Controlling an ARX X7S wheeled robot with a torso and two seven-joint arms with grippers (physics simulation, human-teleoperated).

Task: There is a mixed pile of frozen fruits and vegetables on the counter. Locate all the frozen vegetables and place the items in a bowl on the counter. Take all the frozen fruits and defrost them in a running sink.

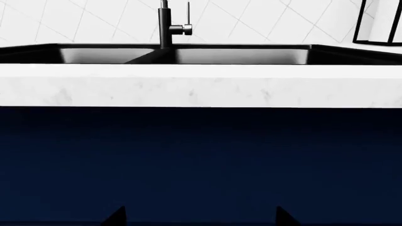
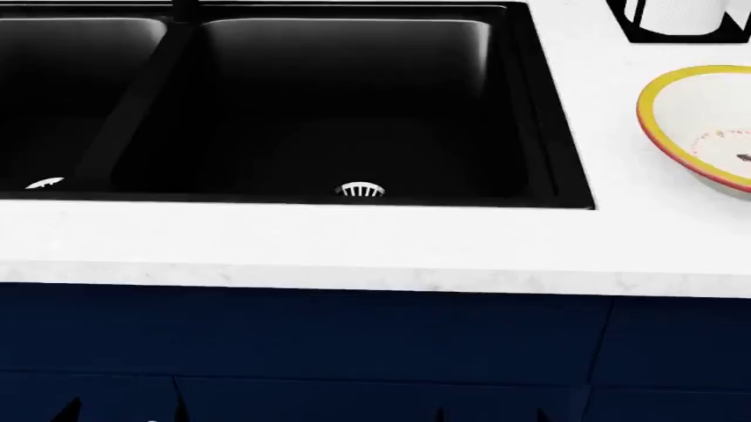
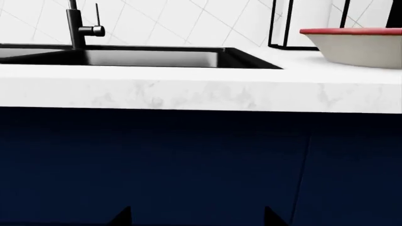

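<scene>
Sink [image 2: 352, 105] empty in both basins, drains bare, no fruit inside, no water seen running from faucet [image 1: 166, 23]. Bowl [image 2: 704, 123] at right on counter [image 2: 352, 246], looks empty apart from a printed pattern, so no vegetables placed yet. Frozen pile nowhere in any view, location cannot be told, presumably further along counter outside the frames. Judged progress: nothing done, all sorting, all placing and turning on the tap left. Left gripper [image 1: 197, 217] low in front of the dark blue cabinet [image 1: 201, 160], below counter edge, only two dark fingertips showing, set well apart, holding nothing. Right gripper [image 3: 197, 216] same: low before the cabinet, tips spread wide, empty. Paper towel holder [image 2: 681, 22] behind bowl, irrelevant. Likely needs first a look around to find the pile.
</scene>
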